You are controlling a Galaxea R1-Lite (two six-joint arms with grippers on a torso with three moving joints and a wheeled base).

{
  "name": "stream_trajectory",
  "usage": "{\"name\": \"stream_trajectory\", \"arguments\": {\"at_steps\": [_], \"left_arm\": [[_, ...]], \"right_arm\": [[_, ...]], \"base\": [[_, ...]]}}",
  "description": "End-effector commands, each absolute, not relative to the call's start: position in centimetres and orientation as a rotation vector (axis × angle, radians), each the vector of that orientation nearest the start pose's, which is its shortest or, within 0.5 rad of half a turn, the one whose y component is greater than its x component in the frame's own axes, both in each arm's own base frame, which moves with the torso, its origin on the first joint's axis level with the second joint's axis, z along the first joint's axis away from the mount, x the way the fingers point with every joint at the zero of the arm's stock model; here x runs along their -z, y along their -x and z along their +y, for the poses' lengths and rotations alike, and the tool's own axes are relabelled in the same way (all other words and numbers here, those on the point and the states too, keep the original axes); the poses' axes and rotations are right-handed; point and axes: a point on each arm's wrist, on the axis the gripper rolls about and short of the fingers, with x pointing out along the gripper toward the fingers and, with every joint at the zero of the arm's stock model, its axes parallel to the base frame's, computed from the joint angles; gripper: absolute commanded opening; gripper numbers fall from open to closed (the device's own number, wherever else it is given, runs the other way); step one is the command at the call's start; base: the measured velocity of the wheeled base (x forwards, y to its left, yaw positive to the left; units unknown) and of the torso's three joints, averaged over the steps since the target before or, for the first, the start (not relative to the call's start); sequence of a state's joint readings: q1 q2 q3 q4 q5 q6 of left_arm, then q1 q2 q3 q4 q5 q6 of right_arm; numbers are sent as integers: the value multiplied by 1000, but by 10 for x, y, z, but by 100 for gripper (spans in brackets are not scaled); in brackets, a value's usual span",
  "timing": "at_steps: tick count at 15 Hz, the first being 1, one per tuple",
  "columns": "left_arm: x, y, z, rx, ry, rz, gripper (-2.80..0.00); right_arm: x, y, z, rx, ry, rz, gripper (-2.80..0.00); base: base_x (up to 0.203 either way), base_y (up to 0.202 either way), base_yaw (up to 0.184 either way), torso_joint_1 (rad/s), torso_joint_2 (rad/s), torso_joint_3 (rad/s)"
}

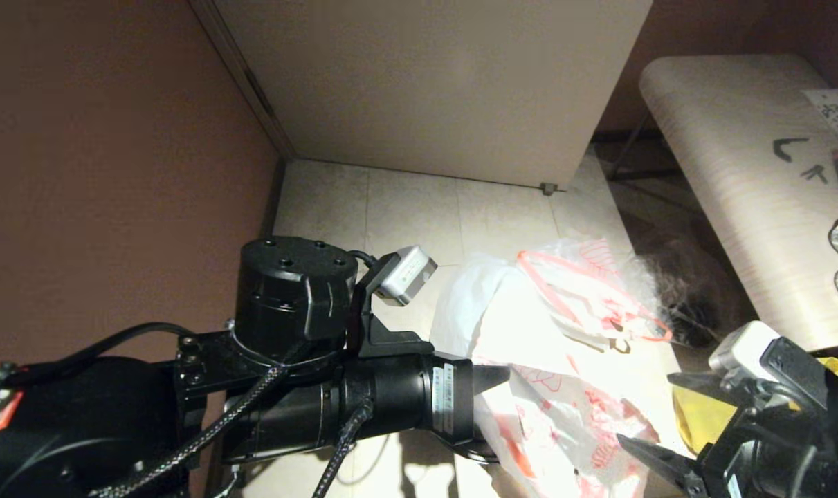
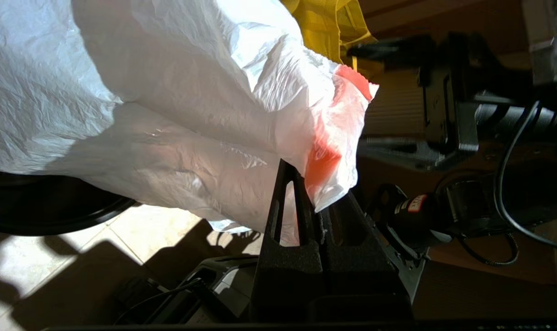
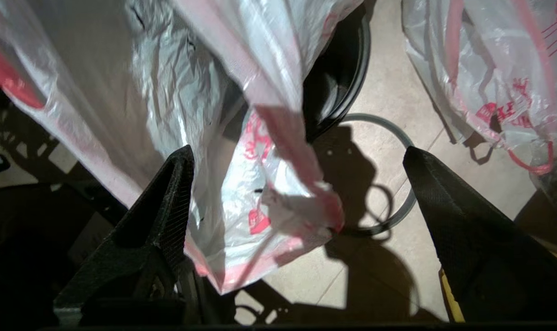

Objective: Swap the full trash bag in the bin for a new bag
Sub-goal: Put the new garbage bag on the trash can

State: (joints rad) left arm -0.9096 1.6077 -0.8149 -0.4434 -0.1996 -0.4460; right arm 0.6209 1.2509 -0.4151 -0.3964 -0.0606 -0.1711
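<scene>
My left gripper point(image 2: 308, 184) is shut on the red-edged rim of the new bag point(image 2: 191, 115), a thin limp white bag that it holds up above the bin point(image 2: 53, 220). In the head view the new bag point(image 1: 564, 415) hangs from the left gripper point(image 1: 491, 387). My right gripper point(image 3: 296, 156) is open, and the new bag's loose end point(image 3: 260, 202) hangs between its fingers without being gripped. The black bin point(image 3: 342, 69) stands beneath, and its grey hoop point(image 3: 400, 138) lies on the floor beside it. The full trash bag point(image 1: 598, 290) with red drawstring loops sits further back on the floor.
A yellow bag point(image 1: 695, 415) lies by the right gripper point(image 1: 650, 408). A white cabinet point(image 1: 432, 83) stands at the back, a brown wall point(image 1: 100, 173) on the left, and a pale table point(image 1: 737, 166) with small items on the right. Pale floor tiles point(image 1: 391, 207) lie open behind the left arm.
</scene>
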Motion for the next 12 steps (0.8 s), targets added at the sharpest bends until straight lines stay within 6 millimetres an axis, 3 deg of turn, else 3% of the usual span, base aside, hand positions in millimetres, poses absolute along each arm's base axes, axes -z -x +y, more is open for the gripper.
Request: {"name": "stream_trajectory", "arguments": {"at_steps": [1, 6, 9, 10, 12], "left_arm": [[-195, -170, -226, 999, 274, 576, -280], [-200, -169, -223, 1001, 283, 559, -280], [-201, -167, -220, 1000, 285, 554, -280], [-202, -166, -219, 1001, 287, 551, -280], [-203, -166, -218, 999, 289, 550, -280]], "right_arm": [[-156, -136, 99, -604, 326, 388, 0], [-119, -169, 123, -607, 387, 533, 0], [-109, -202, 132, -561, 367, 430, 0], [-107, -213, 130, -535, 367, 390, -280], [-107, -215, 128, -526, 374, 357, -280]], "base": [[0, 0, 0, 0, 0, 0], [0, 0, 0, 0, 0, 0], [0, 0, 0, 0, 0, 0], [0, 0, 0, 0, 0, 0], [0, 0, 0, 0, 0, 0]]}}
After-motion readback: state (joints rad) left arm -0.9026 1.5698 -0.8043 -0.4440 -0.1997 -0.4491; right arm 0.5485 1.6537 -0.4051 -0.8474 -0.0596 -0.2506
